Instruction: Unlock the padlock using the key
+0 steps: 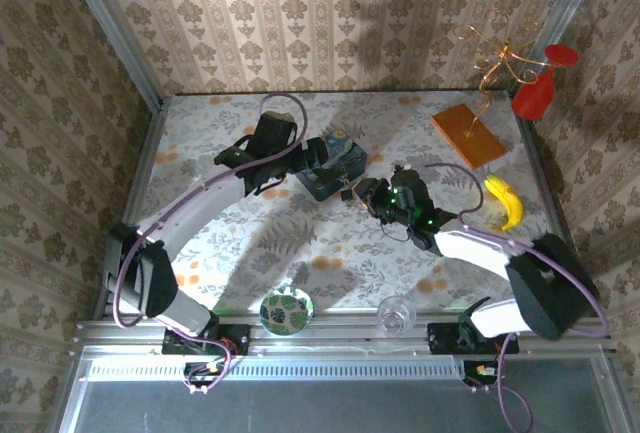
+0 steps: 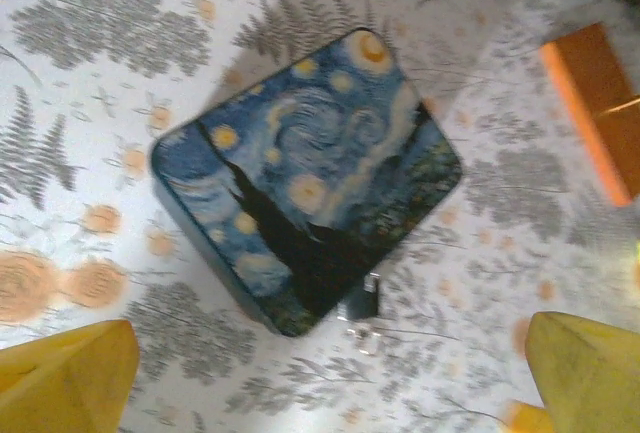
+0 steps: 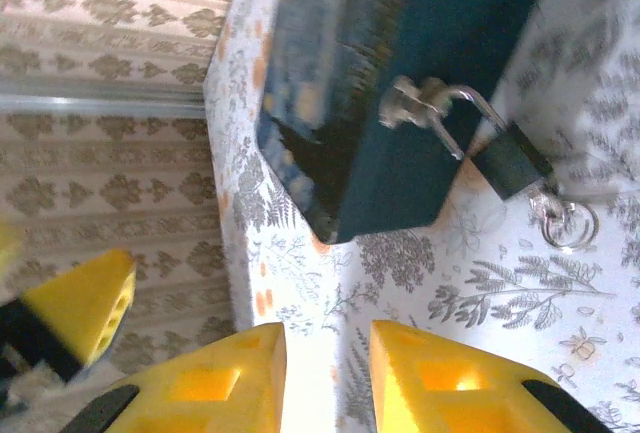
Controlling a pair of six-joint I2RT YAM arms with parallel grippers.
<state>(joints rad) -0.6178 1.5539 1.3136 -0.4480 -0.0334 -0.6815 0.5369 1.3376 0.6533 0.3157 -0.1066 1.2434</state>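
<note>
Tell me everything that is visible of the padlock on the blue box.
The padlock is a small dark grey metal block with a thin silvery shackle. The shackle passes through the shiny hasp on the blue box's side, so it looks closed. Its body lies tilted on the table, and a small metal ring lies at its lower end.

Blue box (image 2: 300,183) w/ swirly yellow-star night sky; dk grey, silver-shackled padlock (image 3: 512,161); white counter (image 2: 90,103) patterned w/ grey ferns, orange blooms. Yellow banana (image 1: 506,203), orange block (image 1: 468,134), red glass (image 1: 537,91), green-patterned bowl (image 1: 286,310); beige damask walls (image 1: 300,13).
</note>
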